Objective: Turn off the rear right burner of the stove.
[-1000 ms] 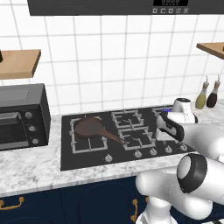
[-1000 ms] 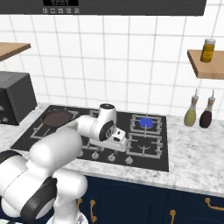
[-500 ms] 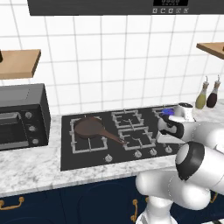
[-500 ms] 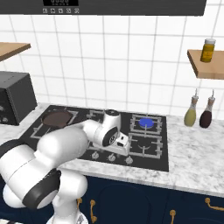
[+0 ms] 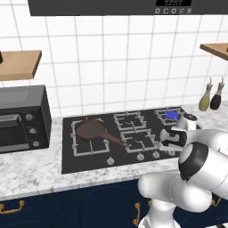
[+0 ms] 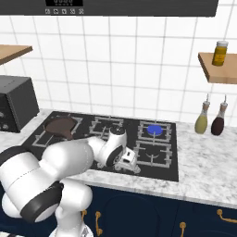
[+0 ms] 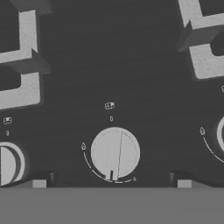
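The rear right burner [image 6: 155, 130] glows blue under its grate at the back right of the stove [image 5: 91, 156], which sits in the marble worktop [image 6: 208, 176]. The knobs run along the stove's front edge, and the gripper [image 6: 131, 163] hangs low over that row, pointing down at the glass.

In the hand view a round silver knob [image 7: 115, 152] lies straight ahead of the gripper, centred between the two finger tips [image 7: 39, 183] that rise at the bottom edge, one on either side and both clear of it. The fingers are spread wide, with nothing between them. The knob's ridge runs nearly along the line of approach, a little tilted, with its dark marker at the near end, so the fingers stand on either side of the ridge. Neighbouring knobs sit at the left [image 7: 8, 165] and right edges. Whether this centred knob governs the lit burner cannot be told for certain; its place towards the right of the row suggests it may.

The coming move, as I judge it, is a short advance straight down onto the knob, closing across the ridge before turning.
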Robot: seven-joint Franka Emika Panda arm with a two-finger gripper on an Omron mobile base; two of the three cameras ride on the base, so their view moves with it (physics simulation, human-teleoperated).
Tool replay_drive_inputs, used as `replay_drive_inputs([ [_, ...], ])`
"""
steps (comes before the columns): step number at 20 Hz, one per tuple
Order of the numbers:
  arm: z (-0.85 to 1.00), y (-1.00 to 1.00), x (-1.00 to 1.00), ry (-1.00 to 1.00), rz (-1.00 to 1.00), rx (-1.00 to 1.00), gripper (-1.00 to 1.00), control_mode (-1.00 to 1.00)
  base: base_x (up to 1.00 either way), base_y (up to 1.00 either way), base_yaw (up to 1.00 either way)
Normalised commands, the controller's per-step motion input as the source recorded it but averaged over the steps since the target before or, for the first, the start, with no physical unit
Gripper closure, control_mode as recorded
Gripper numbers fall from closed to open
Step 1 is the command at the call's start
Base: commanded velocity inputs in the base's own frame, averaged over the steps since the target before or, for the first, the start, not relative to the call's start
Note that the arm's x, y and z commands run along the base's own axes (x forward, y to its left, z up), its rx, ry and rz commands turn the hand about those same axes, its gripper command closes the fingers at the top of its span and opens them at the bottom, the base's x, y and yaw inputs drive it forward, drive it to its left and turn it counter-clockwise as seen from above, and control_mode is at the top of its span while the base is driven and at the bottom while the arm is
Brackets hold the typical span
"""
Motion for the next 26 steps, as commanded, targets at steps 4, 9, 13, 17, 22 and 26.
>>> replay_drive_inputs([
  [4, -0.09, 0.0, 0.18, 0.0, 0.0, 0.0, -1.0, -1.0, 0.0, 0.0, 0.0],
  [9, 0.0, -0.13, 0.07, 0.0, 0.01, 0.0, -1.0, -1.0, 0.0, 0.0, 0.0],
  [13, 0.0, -0.17, 0.04, 0.0, 0.0, 0.0, -1.0, -1.0, 0.0, 0.0, 0.0],
  [17, 0.0, 0.0, 0.03, 0.0, 0.0, 0.0, -1.0, -1.0, 0.0, 0.0, 0.0],
  [22, 0.0, 0.02, 0.02, 0.0, 0.0, 0.0, -1.0, -1.0, 0.0, 0.0, 0.0],
  [26, 0.0, 0.0, 0.0, 0.0, 0.0, 0.0, 1.0, -1.0, 0.0, 0.0, 0.0],
])
